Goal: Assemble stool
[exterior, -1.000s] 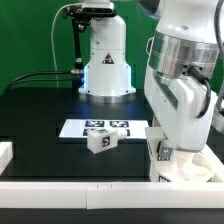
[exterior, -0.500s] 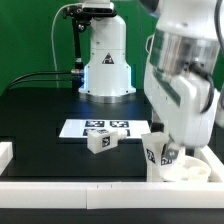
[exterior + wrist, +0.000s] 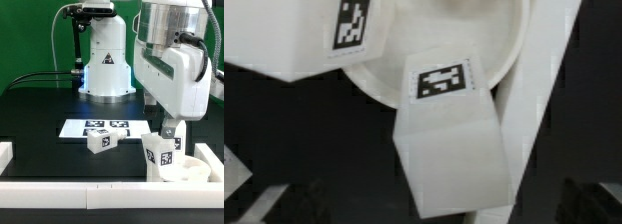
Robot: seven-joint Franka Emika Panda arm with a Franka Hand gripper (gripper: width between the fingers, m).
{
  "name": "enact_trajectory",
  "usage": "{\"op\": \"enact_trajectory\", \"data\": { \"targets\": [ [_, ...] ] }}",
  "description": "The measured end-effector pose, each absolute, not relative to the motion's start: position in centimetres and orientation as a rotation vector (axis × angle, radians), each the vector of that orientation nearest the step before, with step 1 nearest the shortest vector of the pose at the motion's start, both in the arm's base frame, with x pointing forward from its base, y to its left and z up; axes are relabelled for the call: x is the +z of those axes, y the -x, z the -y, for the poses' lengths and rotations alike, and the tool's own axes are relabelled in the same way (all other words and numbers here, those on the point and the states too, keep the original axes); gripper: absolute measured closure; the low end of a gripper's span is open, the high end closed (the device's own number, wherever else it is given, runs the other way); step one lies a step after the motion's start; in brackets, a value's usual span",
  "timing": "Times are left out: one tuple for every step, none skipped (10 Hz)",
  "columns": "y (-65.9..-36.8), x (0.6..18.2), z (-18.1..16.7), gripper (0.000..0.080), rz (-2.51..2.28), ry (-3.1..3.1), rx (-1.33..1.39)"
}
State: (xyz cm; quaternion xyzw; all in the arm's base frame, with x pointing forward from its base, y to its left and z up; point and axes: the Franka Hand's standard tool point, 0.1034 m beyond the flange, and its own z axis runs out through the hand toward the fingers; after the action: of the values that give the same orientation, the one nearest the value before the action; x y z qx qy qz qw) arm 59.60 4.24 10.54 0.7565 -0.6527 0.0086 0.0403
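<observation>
The round white seat (image 3: 190, 170) lies flat in the front corner on the exterior view's right. A chunky white leg (image 3: 156, 160) with black-and-white tags stands upright on its near edge. My gripper (image 3: 172, 131) hangs just above and behind that leg, open, holding nothing. In the wrist view the leg (image 3: 452, 150) runs between my spread fingers without touching them, and my gripper (image 3: 438, 205) is empty. The seat (image 3: 429, 35) lies behind it, and a second tagged piece (image 3: 295, 45) sits beside it. Another leg (image 3: 100, 141) lies loose on the black table.
The marker board (image 3: 100, 126) lies flat mid-table just behind the loose leg. White border rails run along the front (image 3: 90, 190), the exterior view's left (image 3: 6, 152) and right (image 3: 212, 155). The robot's white base (image 3: 105, 60) stands at the back.
My gripper has let go of the upright leg and risen off it. The arm has swung up and back. The leg stays standing on the seat.
</observation>
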Motion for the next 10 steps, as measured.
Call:
{"op": "enact_trajectory", "data": {
  "targets": [
    [-59.6,10.5,-4.3,0.015,1.988,-2.326,0.025],
    [-59.7,10.6,-4.1,0.015,1.954,-2.371,0.037],
    [-59.2,10.9,-3.4,0.015,1.937,-2.426,0.078],
    [-58.1,11.3,-2.9,0.015,1.841,-2.506,0.073],
    [-57.3,11.5,-2.3,0.015,1.733,-2.592,0.066],
    [-56.5,11.7,-2.0,0.015,1.62,-2.669,0.066],
    [-56.3,11.6,-2.4,0.015,1.557,-2.703,0.059],
    [-56.3,11.5,-2.4,0.015,1.478,-2.746,0.057],
    [-56.3,11.5,-2.4,0.015,1.466,-2.752,0.057],
    [-56.3,11.5,-2.3,0.015,1.461,-2.756,0.051]
  ]
}}
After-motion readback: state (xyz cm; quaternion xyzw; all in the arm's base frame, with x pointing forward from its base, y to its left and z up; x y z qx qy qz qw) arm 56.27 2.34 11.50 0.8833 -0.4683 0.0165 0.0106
